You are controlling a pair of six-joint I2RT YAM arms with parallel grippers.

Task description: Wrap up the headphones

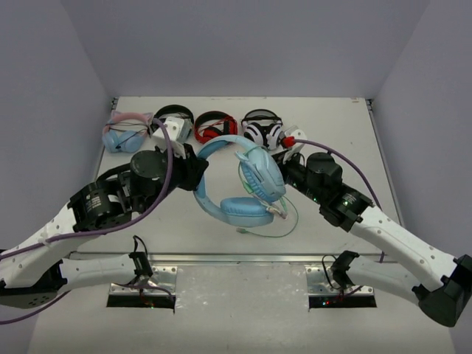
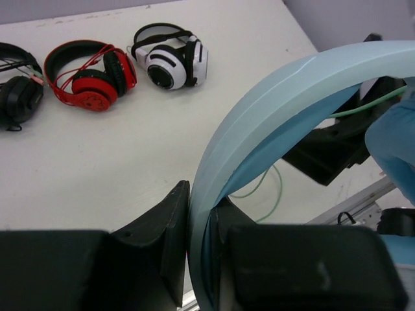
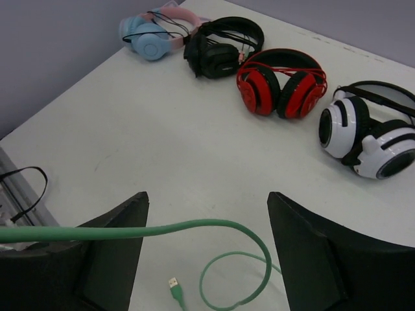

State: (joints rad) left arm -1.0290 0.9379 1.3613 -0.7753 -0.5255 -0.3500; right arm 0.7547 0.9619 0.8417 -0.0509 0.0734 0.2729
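2 hands engaged | L hand [image 2: 201, 207] closed tight on headband [image 2: 272, 110], headphones [image 1: 243, 181] held up over counter [image 1: 332, 133] mid-front, prob. so cable [image 3: 194, 226] hangs free for winding | R hand [image 3: 207, 201] wide open, grips nothing; cable passes betw. its fingers, pad contact unclear | plug end [image 3: 174, 285] on counter

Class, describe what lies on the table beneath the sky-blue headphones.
Their mint-green cable loops on the white table, plug lying free. The spot directly under the ear cups is covered.
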